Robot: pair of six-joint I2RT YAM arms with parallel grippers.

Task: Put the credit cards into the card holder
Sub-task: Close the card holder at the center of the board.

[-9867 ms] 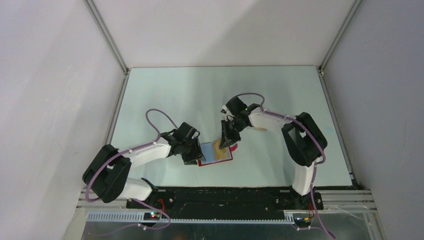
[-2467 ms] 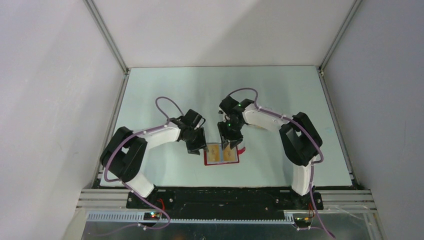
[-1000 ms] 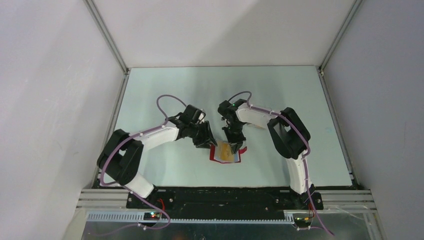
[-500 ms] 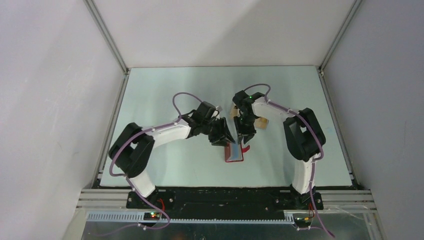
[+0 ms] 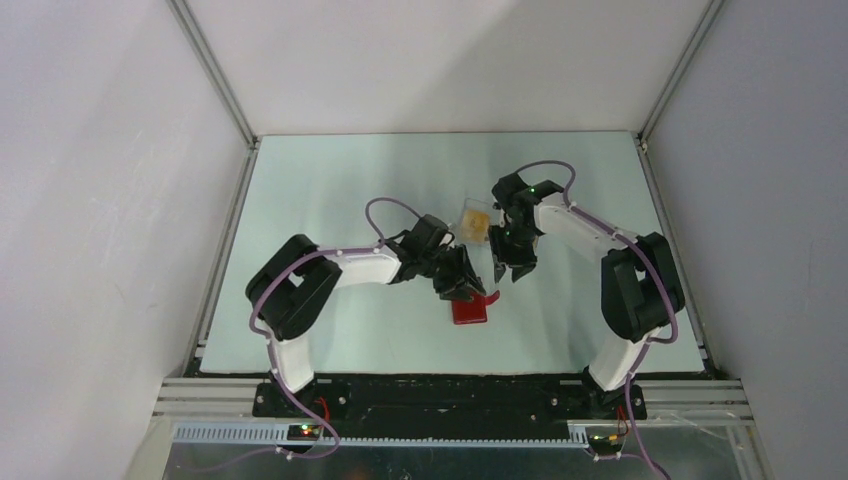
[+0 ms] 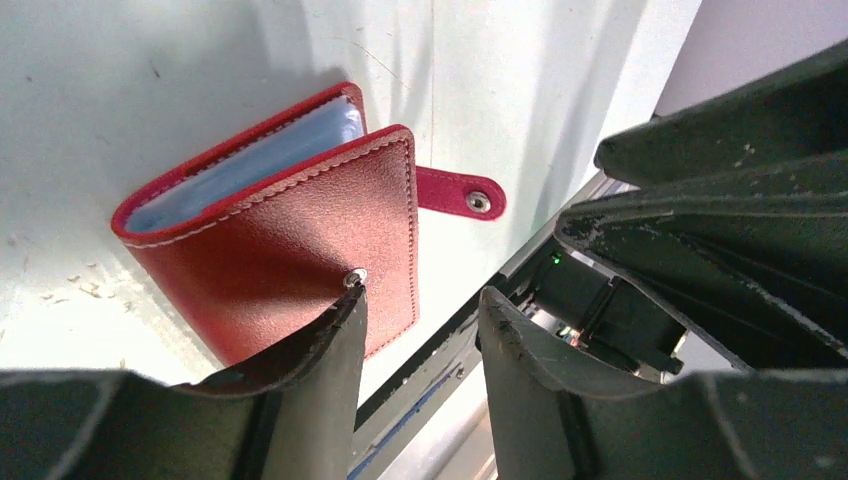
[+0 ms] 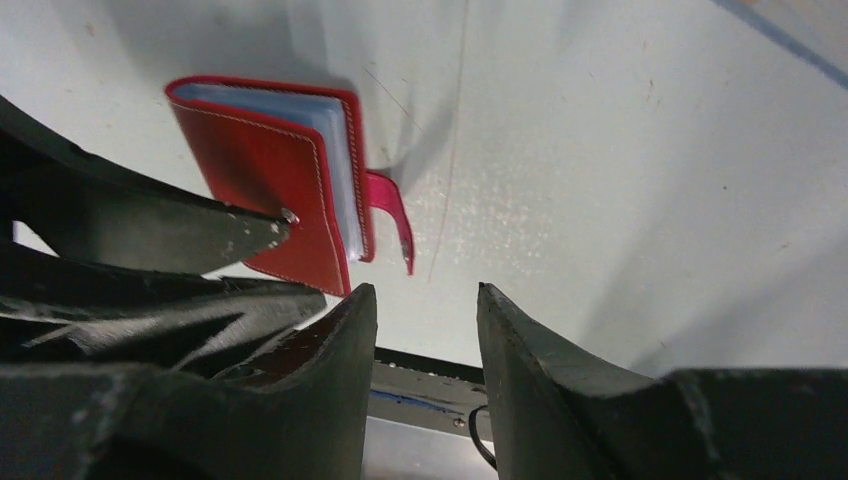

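The red card holder (image 6: 270, 240) lies folded shut on the pale table (image 5: 350, 180), just in front of the two arms' working ends, its cover up and its blue-grey sleeves (image 6: 250, 165) showing along the open edge. The left claw (image 6: 420, 305) stands open and grips nothing. One of its fingertips (image 6: 345, 300) rests on the cover right at the metal stud (image 6: 352, 278), while the other hangs off the holder's edge over bare table. The right claw (image 7: 425, 295) is also open and empty (it hovers apart from the holder, farther back and to the right). The holder's fold faces the left arm. Its open edge and the loose closing tab (image 6: 455, 190) point toward the right arm, with the tab curving up off the table and not yet snapped. No credit cards are visible at the holder's edge or loose on the table. A clear box (image 5: 476, 220) behind the claws shows something orange-tan inside, too small to identify. The left claw is nearer and already touching, but the tab sits on the right claw's side, so fastening it probably means folding it back across the cover to the stud.
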